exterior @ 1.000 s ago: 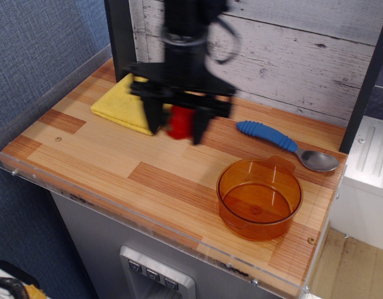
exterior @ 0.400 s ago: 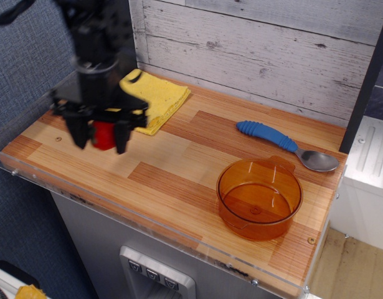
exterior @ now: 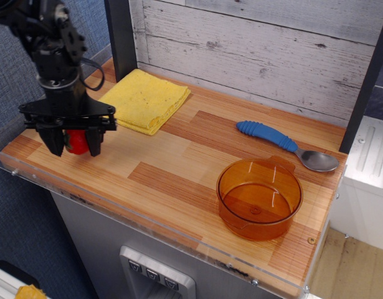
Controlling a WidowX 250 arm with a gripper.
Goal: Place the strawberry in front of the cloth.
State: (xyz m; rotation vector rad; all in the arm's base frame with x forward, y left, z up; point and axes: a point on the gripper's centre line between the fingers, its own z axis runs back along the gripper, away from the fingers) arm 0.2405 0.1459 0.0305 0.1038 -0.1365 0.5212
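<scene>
The red strawberry [exterior: 76,141] sits between the black fingers of my gripper [exterior: 74,144] at the front left of the wooden table. The jaws are closed on it. It hangs just above the table or touches it; I cannot tell which. The folded yellow cloth [exterior: 146,99] lies flat at the back left, behind and to the right of the gripper. The strawberry's green cap is partly hidden by the gripper.
An orange translucent bowl [exterior: 259,198] stands at the front right. A spoon with a blue handle [exterior: 284,144] lies behind it. A clear acrylic rim [exterior: 29,173] runs along the table's front and left edges. A dark post [exterior: 121,37] stands behind the cloth.
My gripper has carried the strawberry from in front of the cloth's right side leftward and toward the front left corner, uncovering the whole cloth.
</scene>
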